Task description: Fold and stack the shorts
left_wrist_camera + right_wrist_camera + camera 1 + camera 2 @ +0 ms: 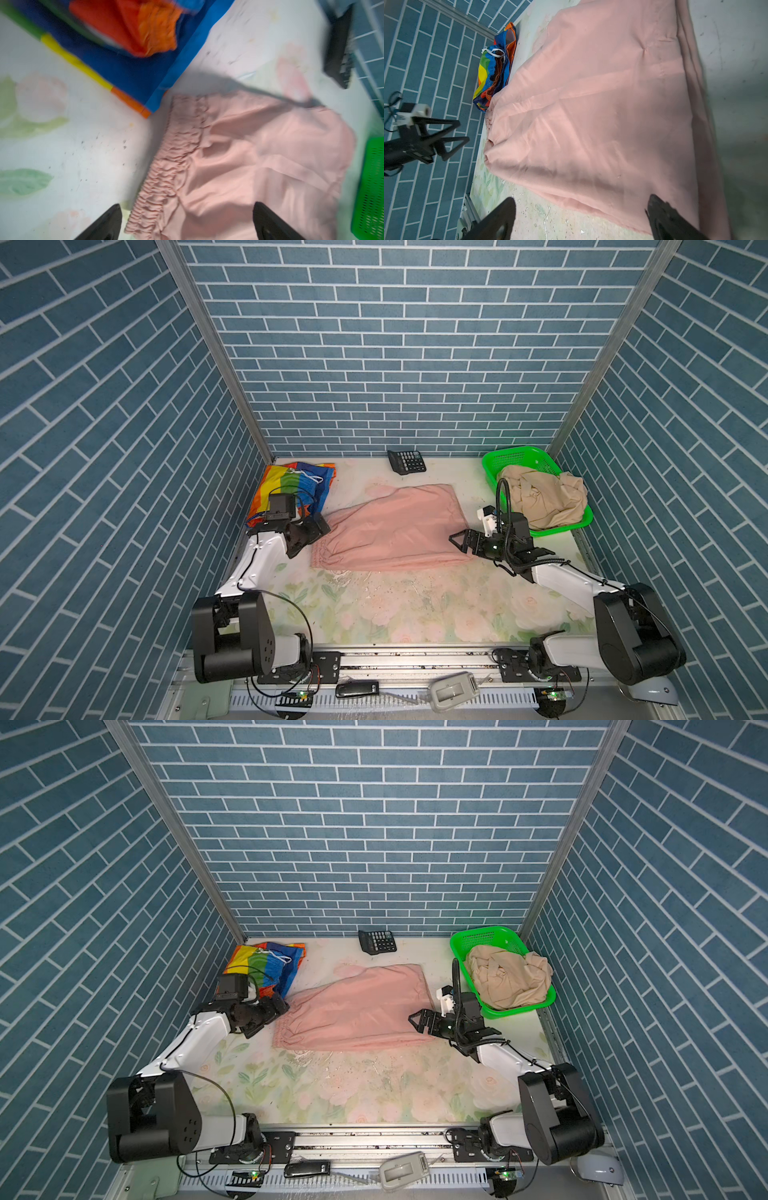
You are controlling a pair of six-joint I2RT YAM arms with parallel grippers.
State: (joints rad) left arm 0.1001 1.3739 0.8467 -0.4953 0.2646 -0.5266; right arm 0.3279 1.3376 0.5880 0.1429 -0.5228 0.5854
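The pink shorts (386,526) (357,1006) lie flat mid-table, gathered waistband toward the left. My left gripper (312,537) (269,1020) (187,205) hangs open just over that waistband's near corner, holding nothing. My right gripper (457,545) (415,1024) (581,199) stands open at the shorts' right hem, one finger over the cloth (602,104) and one over bare table. The rainbow-striped shorts (291,489) (266,965) (124,41) (496,68) lie bunched at the back left. The beige shorts (544,497) (507,977) are heaped in the green basket (515,454) (482,936).
A black calculator (407,461) (377,941) lies at the back wall's foot. Blue brick walls close in three sides. The floral table cover (395,605) is bare in front of the pink shorts. A white device (453,691) and a black one (357,689) lie on the front rail.
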